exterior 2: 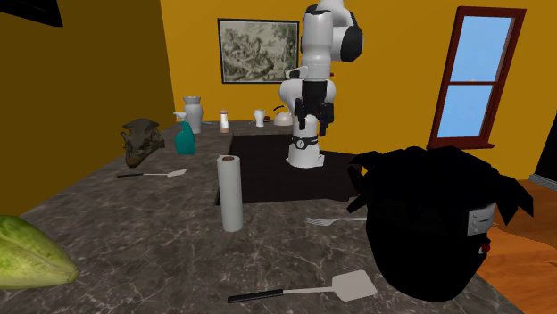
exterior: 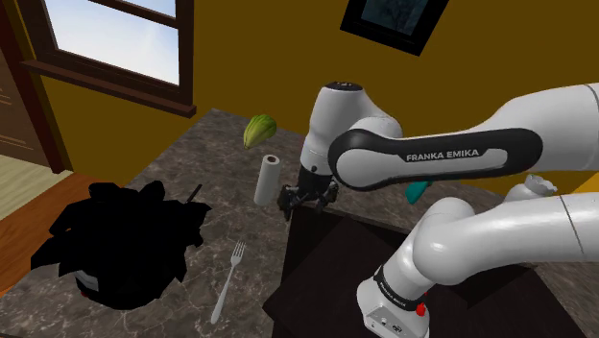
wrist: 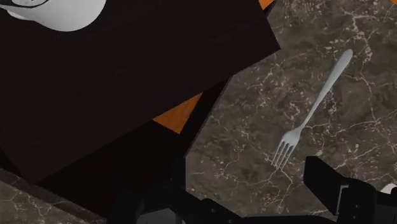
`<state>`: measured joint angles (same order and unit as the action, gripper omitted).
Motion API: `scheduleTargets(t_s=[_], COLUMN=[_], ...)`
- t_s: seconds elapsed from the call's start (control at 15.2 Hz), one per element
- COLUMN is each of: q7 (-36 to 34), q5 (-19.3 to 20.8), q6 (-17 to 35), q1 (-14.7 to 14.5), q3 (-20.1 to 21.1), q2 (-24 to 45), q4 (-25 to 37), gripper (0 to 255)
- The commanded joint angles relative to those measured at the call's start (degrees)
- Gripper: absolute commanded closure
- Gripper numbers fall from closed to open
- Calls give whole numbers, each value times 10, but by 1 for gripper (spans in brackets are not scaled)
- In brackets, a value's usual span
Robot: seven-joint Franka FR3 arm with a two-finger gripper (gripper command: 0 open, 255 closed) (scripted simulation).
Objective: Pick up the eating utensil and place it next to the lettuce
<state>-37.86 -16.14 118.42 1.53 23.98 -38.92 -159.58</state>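
The fork [exterior: 228, 280] lies flat on the marbled surface [exterior: 221, 154] beside the stand [exterior: 317, 274], well apart from the lettuce [exterior: 259, 131]. In the second exterior view a shapeless black mass [exterior 2: 428, 223] hides its handle. The gripper [exterior: 305, 197] hangs over the stand's edge. Its fingers [wrist: 327, 184] seem spread and empty, partly cut off in the wrist view.

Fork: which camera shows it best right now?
Wrist view: the whole fork lies close, unobstructed, on the counter. Shoulder view shows it whole but farther off; in the second exterior view the black bag hides part of it.
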Motion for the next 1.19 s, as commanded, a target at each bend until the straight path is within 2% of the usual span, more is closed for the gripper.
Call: scheduleTargets(t_s=[0.0, 0.2, 0.33, 0.46, 0.59, 0.66, 0.73, 0.79, 0.86, 0.92, 0.99, 1.12], q7=[-43, -110, -161, -221, -300, -351, -414, -488, -567, -638, -695, -784], q5=[-16, -26, -19, 5, 59, 104, 165, 243, 327, 401, 456, 532], q6=[53, 137, 193, 249, 301, 325, 346, 362, 371, 376, 380, 387], q1=[4, 21, 41, 71, 112, 137, 161, 179, 181, 166, 136, 77], q3=[30, 80, 116, 155, 195, 215, 232, 237, 226, 200, 163, 96], q2=[33, 105, 160, 220, 285, 321, 360, 403, 445, 484, 517, 572], q4=[-10, -8, -1, 10, 25, 34, 45, 58, 75, 94, 113, 153], gripper=[0, 0, 0, 0, 0, 0, 0, 0, 0, 0, 0, 0])
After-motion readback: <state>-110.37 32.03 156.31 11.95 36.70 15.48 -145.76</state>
